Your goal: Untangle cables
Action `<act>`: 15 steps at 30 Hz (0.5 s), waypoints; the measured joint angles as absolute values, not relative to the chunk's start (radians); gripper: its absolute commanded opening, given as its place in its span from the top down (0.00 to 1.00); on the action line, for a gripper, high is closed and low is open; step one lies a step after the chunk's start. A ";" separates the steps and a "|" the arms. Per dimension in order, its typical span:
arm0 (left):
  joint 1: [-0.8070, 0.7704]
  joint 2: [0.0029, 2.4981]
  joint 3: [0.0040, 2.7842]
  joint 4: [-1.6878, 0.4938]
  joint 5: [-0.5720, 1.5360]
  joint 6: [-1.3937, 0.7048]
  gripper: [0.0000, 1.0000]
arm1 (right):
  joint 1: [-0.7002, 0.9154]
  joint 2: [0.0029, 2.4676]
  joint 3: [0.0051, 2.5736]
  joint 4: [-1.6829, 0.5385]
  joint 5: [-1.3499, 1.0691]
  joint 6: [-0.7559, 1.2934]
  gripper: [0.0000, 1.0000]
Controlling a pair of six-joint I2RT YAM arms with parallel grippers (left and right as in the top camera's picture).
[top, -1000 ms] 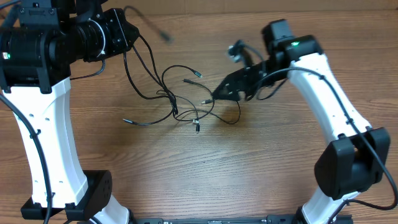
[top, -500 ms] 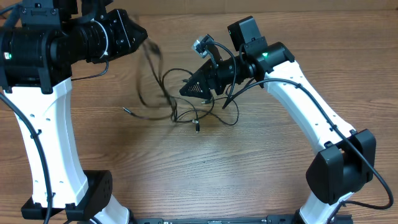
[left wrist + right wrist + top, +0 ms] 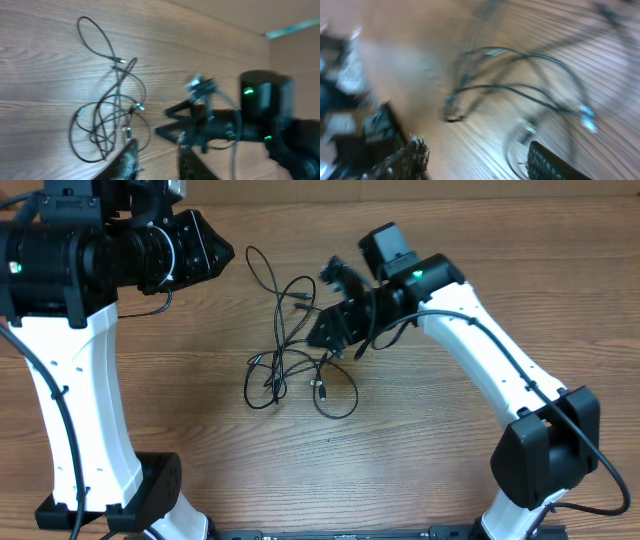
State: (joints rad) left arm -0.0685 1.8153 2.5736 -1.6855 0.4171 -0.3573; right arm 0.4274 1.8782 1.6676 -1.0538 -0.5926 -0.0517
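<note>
Worktop [image 3: 400, 450]: flat wood-grain laminate, mid-brown with fine straight streaks running along its length, matte.

Cables [image 3: 280, 360]: thin black flexible cords in one loose tangle at the middle of the worktop, between the two grippers; long narrow loops at the far end, rounder loops at the near end, strands crossing in a knot at the centre. Seen whole from the left wrist [image 3: 118, 100]; smeared by blur from the right wrist [image 3: 505, 88].

Plug ends [image 3: 140, 106]: small, short, silver-tipped, scattered through the tangle, lying flat on the wood.

Left gripper [image 3: 222, 252]: black, cone-shaped, high above the far left of the worktop, well apart from the cables. Jaws apart in its own view [image 3: 157, 165], with bare wood showing in the gap and nothing between them.

Right gripper [image 3: 318, 332]: black, angular, tapering, at the right edge of the tangle and pointing into it. Jaws wide apart in its own view [image 3: 475, 165], dark rough-looking fingers at the lower corners, cords beyond them; cannot tell through the blur whether any strand touches a finger.

Left arm [image 3: 60, 380]: smooth white shell, bulky black joint housing on top.

Right arm [image 3: 500, 370]: the same white shell, a thicker black wire along it, a green light near the wrist.
</note>
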 measured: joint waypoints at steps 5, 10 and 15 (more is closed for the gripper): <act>-0.132 1.845 2.473 -1.684 0.382 -0.262 0.59 | 0.287 1.878 1.668 -1.119 -0.510 0.052 0.36; -0.214 1.888 2.302 -1.657 0.292 -0.233 0.59 | 0.154 1.878 1.668 -1.184 -0.478 0.087 0.32; -0.245 1.895 2.104 -1.597 0.180 -0.281 0.71 | 0.098 1.878 1.668 -1.231 -0.463 0.082 0.29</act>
